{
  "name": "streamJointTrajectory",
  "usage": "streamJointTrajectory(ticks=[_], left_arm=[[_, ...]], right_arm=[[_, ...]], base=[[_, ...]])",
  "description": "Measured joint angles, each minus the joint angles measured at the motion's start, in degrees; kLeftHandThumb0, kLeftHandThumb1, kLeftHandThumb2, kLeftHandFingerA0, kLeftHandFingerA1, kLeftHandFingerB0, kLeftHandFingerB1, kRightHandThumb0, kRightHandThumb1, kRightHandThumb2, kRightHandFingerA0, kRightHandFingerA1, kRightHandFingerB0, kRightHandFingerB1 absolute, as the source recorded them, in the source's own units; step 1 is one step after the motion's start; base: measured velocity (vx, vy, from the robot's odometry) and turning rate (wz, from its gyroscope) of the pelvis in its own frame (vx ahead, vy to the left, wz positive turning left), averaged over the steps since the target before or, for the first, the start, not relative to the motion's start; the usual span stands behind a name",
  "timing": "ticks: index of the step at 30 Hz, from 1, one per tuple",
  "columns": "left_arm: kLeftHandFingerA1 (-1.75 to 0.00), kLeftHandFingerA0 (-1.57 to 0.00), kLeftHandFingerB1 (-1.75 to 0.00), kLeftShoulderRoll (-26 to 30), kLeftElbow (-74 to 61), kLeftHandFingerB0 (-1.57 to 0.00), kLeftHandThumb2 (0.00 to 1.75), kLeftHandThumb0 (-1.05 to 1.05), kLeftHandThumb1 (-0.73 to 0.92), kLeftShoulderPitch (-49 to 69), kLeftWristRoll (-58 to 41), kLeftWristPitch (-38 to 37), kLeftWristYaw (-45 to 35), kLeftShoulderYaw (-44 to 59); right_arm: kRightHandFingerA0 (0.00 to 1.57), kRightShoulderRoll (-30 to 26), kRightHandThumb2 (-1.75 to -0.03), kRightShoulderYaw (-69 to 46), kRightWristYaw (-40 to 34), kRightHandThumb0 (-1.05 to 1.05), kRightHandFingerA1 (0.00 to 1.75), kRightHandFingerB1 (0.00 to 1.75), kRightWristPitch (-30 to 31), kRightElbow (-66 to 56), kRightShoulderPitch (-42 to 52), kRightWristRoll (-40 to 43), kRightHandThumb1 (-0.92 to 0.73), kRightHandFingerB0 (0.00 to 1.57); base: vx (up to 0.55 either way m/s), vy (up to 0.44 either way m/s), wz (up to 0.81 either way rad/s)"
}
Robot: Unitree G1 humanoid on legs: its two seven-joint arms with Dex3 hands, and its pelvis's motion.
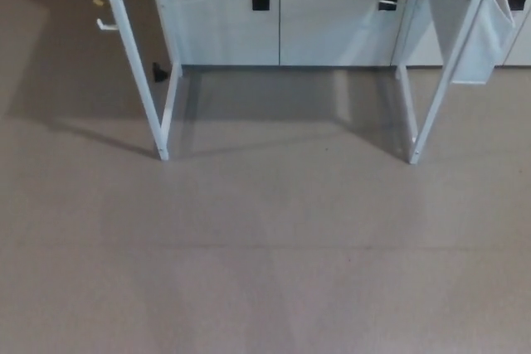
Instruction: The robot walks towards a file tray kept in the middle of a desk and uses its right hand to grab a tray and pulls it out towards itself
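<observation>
Across the lower frame, bare grey-brown floor (265, 271); at the top, white desk legs (133, 64) before white cabinet doors (332, 14). Out of view: both hands, file tray.

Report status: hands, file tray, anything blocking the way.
Both hands out of view. File tray not visible; only white desk legs and cabinets ahead. Floor shows no obstacle.
</observation>
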Motion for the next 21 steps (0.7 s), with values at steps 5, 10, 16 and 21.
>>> streamJointTrajectory(ticks=[5, 10, 16, 21], left_arm=[[-0.40, -0.45, -0.35, 0.0, -0.1, -0.37, 0.55, -0.19, 0.51, -0.5, 0.1, 0.0, 0.1, -0.1], [-0.41, -0.44, -0.36, 0.8, 0.2, -0.38, 0.55, -0.22, 0.51, -2.0, 0.0, 0.1, 0.1, 0.1], [-0.41, -0.45, -0.36, 1.3, 0.1, -0.37, 0.55, -0.20, 0.51, -2.2, 0.0, 0.0, 0.1, 0.1], [-0.41, -0.46, -0.36, 1.5, 0.0, -0.38, 0.54, -0.18, 0.50, -1.8, 0.0, 0.0, 0.1, 0.2]], right_arm=[[0.57, 0.0, -0.56, -0.3, -0.3, -0.21, 0.59, 0.48, 0.1, 0.0, -0.5, 0.2, -0.57, 0.43], [0.60, 0.8, -0.57, -0.6, -0.4, -0.22, 0.60, 0.47, -0.4, 1.6, -2.0, 0.5, -0.58, 0.45], [0.60, 0.9, -0.57, -0.7, -0.5, -0.22, 0.61, 0.48, -0.5, 2.2, -2.2, 0.4, -0.58, 0.44], [0.58, 1.0, -0.56, -0.8, -0.4, -0.22, 0.61, 0.48, -0.7, 2.1, -1.6, 0.5, -0.57, 0.40]], base=[[0.14, 0.015, -0.08], [0.24, 0.138, 0.03], [0.18, -0.062, 0.10], [0.22, -0.217, 0.15]])
